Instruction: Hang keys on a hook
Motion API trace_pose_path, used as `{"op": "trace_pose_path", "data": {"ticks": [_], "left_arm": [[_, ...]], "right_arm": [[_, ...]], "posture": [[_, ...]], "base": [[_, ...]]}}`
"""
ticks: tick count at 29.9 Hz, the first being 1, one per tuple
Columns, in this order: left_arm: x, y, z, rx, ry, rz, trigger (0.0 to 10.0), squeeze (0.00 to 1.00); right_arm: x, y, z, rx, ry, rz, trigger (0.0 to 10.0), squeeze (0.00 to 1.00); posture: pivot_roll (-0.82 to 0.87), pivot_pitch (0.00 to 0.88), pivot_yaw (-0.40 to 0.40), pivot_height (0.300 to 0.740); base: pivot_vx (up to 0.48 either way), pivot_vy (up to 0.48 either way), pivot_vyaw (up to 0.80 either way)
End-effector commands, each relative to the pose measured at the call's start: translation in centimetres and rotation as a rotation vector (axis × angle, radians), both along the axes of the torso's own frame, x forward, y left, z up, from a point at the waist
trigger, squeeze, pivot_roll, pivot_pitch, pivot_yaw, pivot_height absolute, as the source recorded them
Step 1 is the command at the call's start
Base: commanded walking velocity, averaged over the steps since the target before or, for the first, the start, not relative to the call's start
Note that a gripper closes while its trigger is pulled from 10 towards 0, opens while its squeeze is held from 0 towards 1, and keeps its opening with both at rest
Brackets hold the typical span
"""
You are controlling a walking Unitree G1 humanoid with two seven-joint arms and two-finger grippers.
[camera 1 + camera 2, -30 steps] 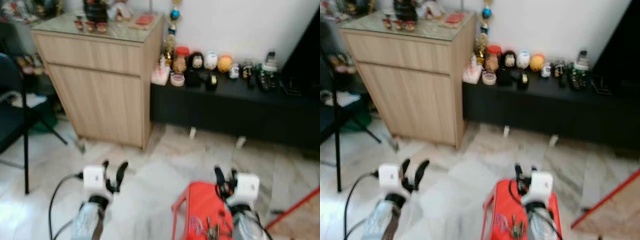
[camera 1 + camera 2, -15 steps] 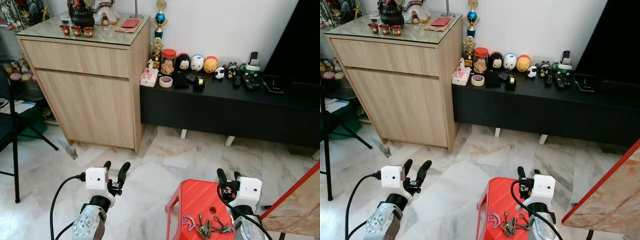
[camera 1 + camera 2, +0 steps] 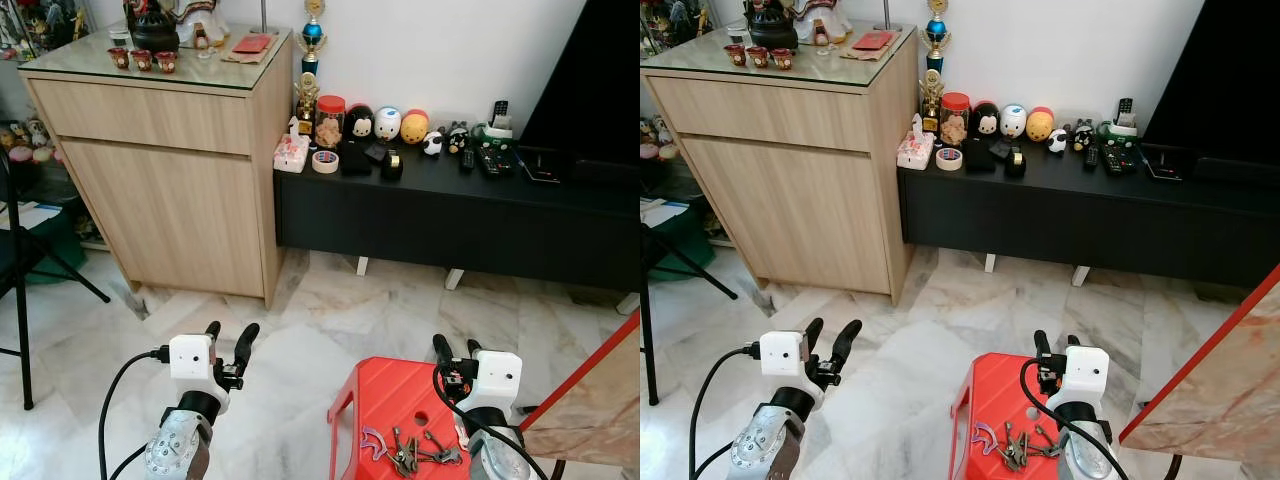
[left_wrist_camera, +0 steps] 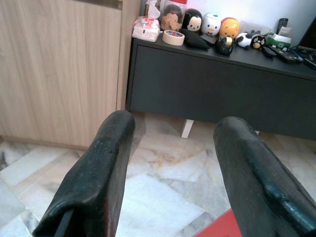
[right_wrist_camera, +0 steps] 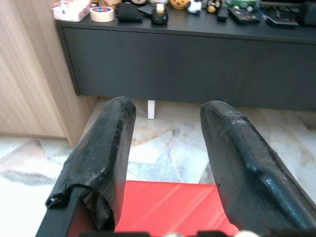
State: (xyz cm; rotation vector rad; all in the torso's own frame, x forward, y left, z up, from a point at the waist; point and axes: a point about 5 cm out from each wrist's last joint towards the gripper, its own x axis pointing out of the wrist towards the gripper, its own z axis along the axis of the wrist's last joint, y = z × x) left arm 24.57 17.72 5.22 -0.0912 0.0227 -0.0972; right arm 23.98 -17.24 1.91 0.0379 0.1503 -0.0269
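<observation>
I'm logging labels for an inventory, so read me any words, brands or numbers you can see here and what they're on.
No text is legible.
Tissue pack: printed pattern, too blurred to read.
Jar: no label readable.
Remote controls: buttons too small to read.
Red packet on the cabinet: no markings readable.

Head stereo cameras look forward and down from above, the wooden cabinet (image 3: 170,150) upper left of frame, the red stool (image 3: 385,415) at the bottom edge. Both wrist cameras sit low, facing along black fingers toward the shared black TV bench (image 4: 217,84).
</observation>
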Motion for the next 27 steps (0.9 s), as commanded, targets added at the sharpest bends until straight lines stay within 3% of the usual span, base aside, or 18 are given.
{"op": "trace_pose_path", "data": {"ticks": [1, 6, 20, 27], "left_arm": [[0.0, 0.0, 0.2, -0.007, -0.011, 0.005, 10.0, 0.00], [0.3, -0.3, 0.3, -0.011, -0.015, -0.002, 10.0, 0.00], [0.3, -0.1, 0.3, -0.002, -0.012, -0.001, 10.0, 0.00], [0.3, -0.1, 0.3, 0.003, -0.012, 0.000, 10.0, 0.00]], "right_arm": [[0.6, 0.1, 0.5, -0.033, -0.009, 0.021, 10.0, 0.00], [0.8, 0.3, 0.3, -0.028, 0.020, 0.024, 10.0, 0.00], [0.8, 0.5, -0.4, -0.050, 0.065, 0.041, 10.0, 0.00], [1.0, 0.7, -0.9, -0.077, 0.123, 0.069, 10.0, 0.00]], "posture": [[0.01, 0.000, -0.085, 0.740], [0.01, 0.000, -0.083, 0.740], [0.02, 0.000, -0.083, 0.656], [0.02, 0.000, -0.085, 0.656]], "base": [[0.000, 0.000, 0.00], [0.000, 0.000, 0.00], [0.000, 0.000, 0.00], [0.000, 0.000, 0.00]]}}
